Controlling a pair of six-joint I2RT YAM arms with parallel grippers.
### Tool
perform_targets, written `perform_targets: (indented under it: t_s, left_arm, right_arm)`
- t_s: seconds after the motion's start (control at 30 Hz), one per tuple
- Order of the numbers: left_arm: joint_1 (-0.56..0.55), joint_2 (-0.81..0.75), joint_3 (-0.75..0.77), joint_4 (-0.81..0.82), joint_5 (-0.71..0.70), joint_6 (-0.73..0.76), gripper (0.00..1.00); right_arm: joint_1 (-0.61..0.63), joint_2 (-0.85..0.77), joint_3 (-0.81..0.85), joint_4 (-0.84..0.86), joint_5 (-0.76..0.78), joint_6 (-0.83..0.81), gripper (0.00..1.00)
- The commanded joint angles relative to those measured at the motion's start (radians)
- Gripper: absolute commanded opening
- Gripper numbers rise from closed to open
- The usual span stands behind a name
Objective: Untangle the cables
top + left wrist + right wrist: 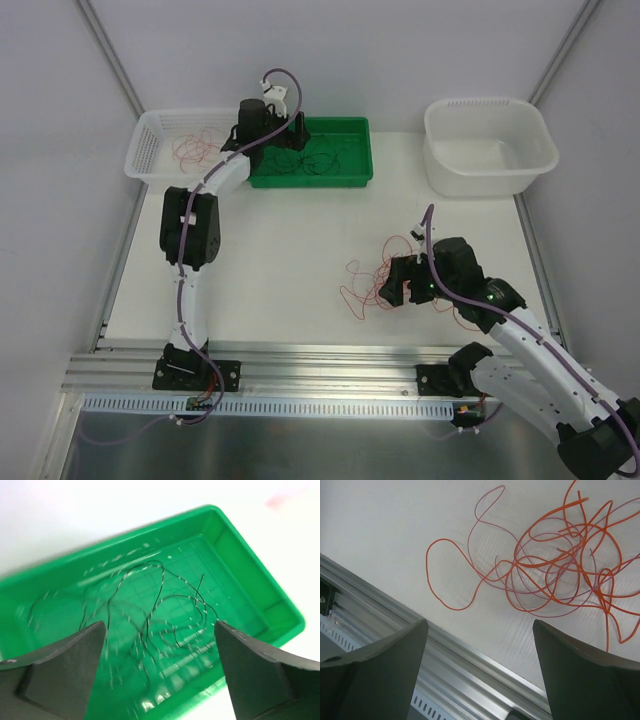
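Dark cables (155, 605) lie in loose loops on the floor of the green tray (280, 615), and none of them is between the jaws. My left gripper (160, 632) hangs open just above them; from the top view it (292, 135) is over the tray's left end (262, 178). A tangle of orange-red and pinkish cables (560, 565) rests on the white table near the front. Beside that tangle (368, 272), my right gripper (392, 285) stands open and empty, its fingertips (415, 635) toward the left.
A white basket (150, 150) at the back left holds thin red wires (195, 148). A deep white tub (490, 150) stands at the back right. An aluminium rail (470, 670) runs along the table's front edge.
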State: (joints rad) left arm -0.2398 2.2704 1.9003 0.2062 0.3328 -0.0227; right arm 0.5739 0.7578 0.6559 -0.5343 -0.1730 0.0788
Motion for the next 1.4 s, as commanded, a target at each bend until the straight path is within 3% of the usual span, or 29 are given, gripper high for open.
perform_targets:
  t_s: [0.0,0.1,0.3,0.5,0.97,1.17,1.37]
  left_arm:
    - [-0.039,-0.231,-0.128,0.038,-0.268,-0.167,0.94]
    - [-0.078,-0.369,-0.280,-0.031,-0.510,-0.303,0.96]
    - [-0.144,-0.538,-0.506,-0.151,-0.774,-0.538,0.95]
    - [-0.145,-0.575,-0.627,-0.246,-0.854,-0.772,0.96]
    - [-0.139,-0.381,-0.514,-0.271,-1.005,-1.051,0.82]
    - [-0.141,-0.302,-0.437,-0.269,-1.051,-1.082,0.76]
    - [-0.139,-0.246,-0.383,-0.269,-1.045,-1.085,0.52]
  right_arm:
    - [0.007,-0.023,0.017,-0.009,0.013,0.016,0.90]
    - [0.011,-0.032,0.013,-0.007,0.018,0.027,0.90]
    - [0.018,-0.072,0.004,-0.007,0.013,0.044,0.90]
    - [0.021,-0.104,-0.010,-0.016,0.018,0.045,0.90]
    - [0.020,-0.141,-0.027,-0.039,0.029,0.019,0.90]
    - [0.018,-0.150,-0.027,-0.055,0.035,0.004,0.91]
    - [0.020,-0.146,-0.025,-0.059,0.040,-0.005,0.91]
